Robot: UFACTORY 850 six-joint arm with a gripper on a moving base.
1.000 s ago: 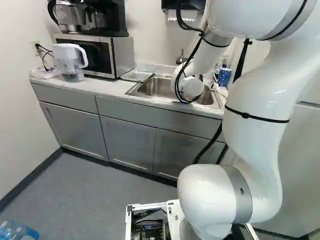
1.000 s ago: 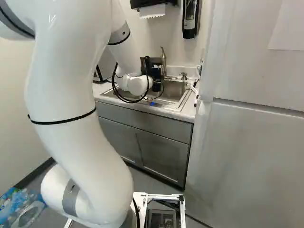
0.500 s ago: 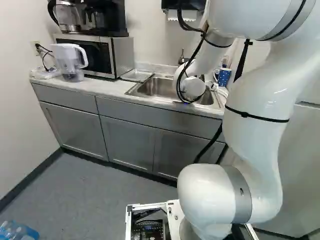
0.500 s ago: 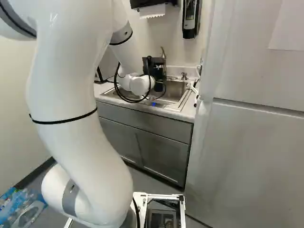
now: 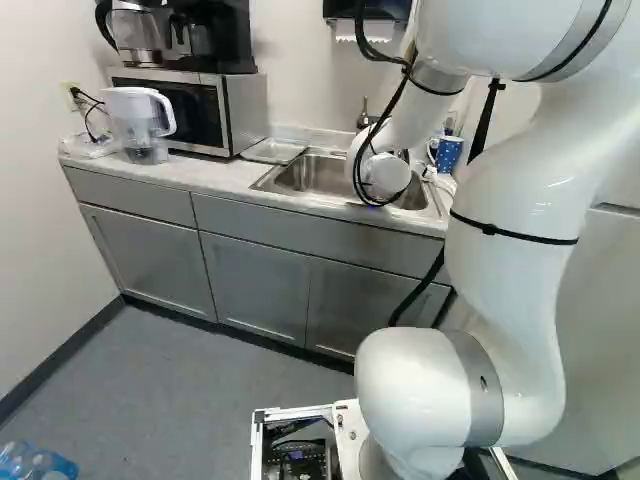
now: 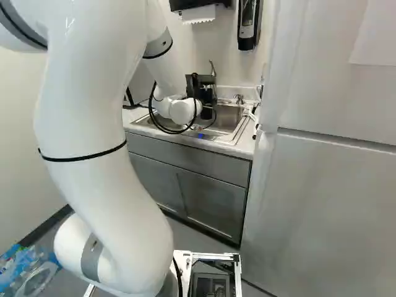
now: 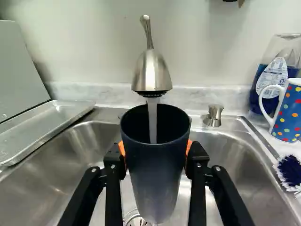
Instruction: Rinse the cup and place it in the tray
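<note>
Over the sink, my gripper [image 6: 206, 99] is partly visible in the right base view, beyond the arm's white wrist. In the wrist view the gripper [image 7: 155, 162] is shut on a dark cup [image 7: 155, 174], with orange pads against both its sides. The cup is upright, its open mouth under the faucet [image 7: 152, 73]. A stream of water [image 7: 152, 120] runs from the spout into it. The metal tray [image 7: 44, 129] lies beside the sink; the left base view shows this tray [image 5: 273, 151] between microwave and basin.
Around the cup is the steel sink [image 7: 240, 165]. On its other side from the tray stand a polka-dot mug [image 7: 288, 113], a blue soap bottle [image 7: 273, 70] and a brush [image 7: 290, 170]. A microwave [image 5: 190, 108] and water pitcher [image 5: 140, 125] stand farther along the counter.
Since a second ago the arm's wrist and gripper have shifted slightly to the right in the right base view, then held almost still. The base has not moved.
</note>
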